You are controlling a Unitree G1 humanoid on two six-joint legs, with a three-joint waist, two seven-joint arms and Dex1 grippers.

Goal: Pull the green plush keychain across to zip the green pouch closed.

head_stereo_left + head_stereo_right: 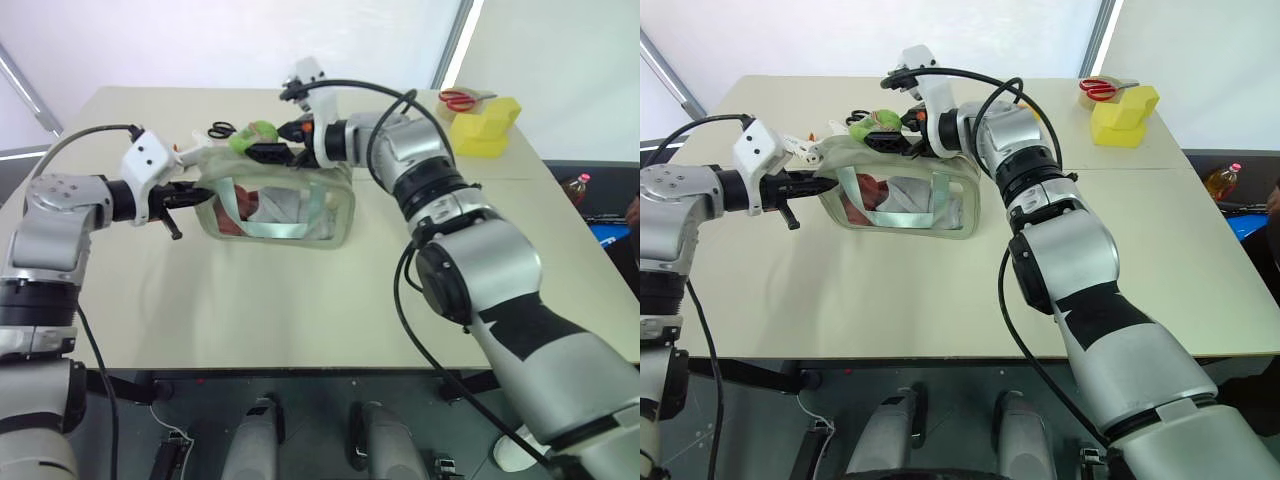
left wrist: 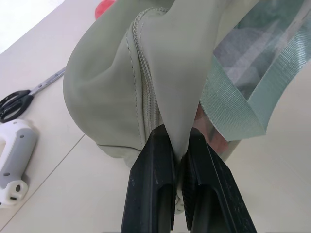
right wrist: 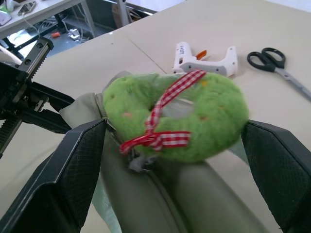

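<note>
Fuzzy and bright green, the green plush keychain (image 3: pixel 182 116) is a ring-shaped charm tied with a red-and-white checked ribbon, lying on top of the green pouch (image 1: pixel 285 205) at its zipper. The right gripper (image 3: pixel 175 160) has its two black fingers spread wide on either side of the charm, not clamped on it. The pouch stands on the beige table (image 1: pixel 300 300) with its clear window facing the robot. At the pouch's left end, the left gripper (image 2: pixel 180 145) is pinched tight on a fold of the fabric. Beyond the pouch lie black-handled scissors (image 3: pixel 272 60) and a white glue gun (image 3: pixel 204 58); a yellow block (image 1: pixel 485 125) sits at the far right corner.
</note>
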